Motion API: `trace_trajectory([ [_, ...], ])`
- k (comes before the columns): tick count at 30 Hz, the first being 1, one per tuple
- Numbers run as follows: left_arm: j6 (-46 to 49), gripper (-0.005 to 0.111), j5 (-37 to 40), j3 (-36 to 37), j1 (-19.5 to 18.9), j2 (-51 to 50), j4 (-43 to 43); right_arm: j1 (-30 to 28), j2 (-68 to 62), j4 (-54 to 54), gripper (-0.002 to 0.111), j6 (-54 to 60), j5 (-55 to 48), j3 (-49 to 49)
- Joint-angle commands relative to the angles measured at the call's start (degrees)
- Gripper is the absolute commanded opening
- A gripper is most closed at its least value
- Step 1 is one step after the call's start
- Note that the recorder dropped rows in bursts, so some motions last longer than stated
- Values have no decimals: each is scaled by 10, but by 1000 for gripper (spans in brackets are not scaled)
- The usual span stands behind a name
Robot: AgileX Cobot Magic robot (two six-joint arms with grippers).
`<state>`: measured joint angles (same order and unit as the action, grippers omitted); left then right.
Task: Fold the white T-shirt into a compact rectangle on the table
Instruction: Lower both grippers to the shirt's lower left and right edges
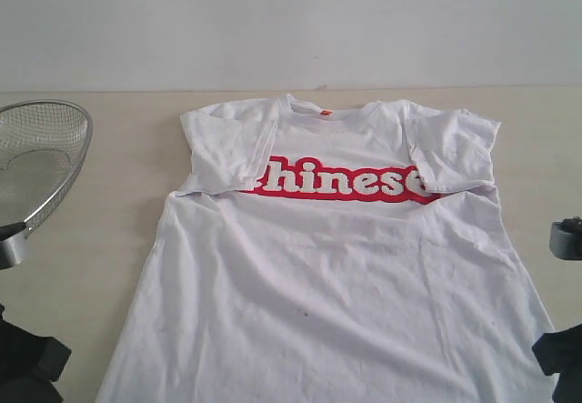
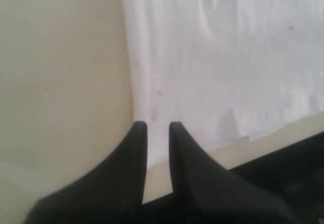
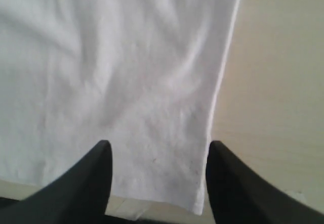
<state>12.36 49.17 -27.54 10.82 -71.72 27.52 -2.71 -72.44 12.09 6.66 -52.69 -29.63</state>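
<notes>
White red-lettered cotton T-shirt (image 1: pixel 327 266) (sleeves folded in) lies on beige wood-grain table (image 1: pixel 118 194), hem at near edge; left gripper (image 2: pixel 157 127) barely parted, right gripper (image 3: pixel 157 148) half open.

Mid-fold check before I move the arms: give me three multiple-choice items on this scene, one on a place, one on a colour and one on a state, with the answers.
1. In the exterior view, where does the wire basket stand relative to the white T-shirt?
A. On the table to its left, apart from it
B. To its right
C. On top of it

2. What colour surrounds the lettering across the chest?
A. Blue
B. Red
C. Green

3. How do the sleeves lie?
A. Spread outward
B. Rolled into tubes
C. Folded inward over the chest

Answers:
1 A: the basket sits at the left edge, with bare table between it and the shirt.
2 B: a red band outlines the white letters.
3 C: both sleeves lie over the ends of the lettering.
</notes>
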Motion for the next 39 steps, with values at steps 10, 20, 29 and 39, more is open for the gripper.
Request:
trace_trajectory([
  [10, 7, 17, -13, 2, 4, -118, -3, -1, 1, -66, 50, -63, 12, 4],
  [20, 40, 67, -27, 2, 4, -161, 35, -1, -121, -64, 50, -62, 24, 5],
  [29, 43, 67, -33, 2, 4, -226, 52, -1, -165, -23, 50, -32, 49, 5],
  [39, 98, 67, -36, 2, 4, -259, 120, -1, -184, 8, 50, -2, 62, 5],
])
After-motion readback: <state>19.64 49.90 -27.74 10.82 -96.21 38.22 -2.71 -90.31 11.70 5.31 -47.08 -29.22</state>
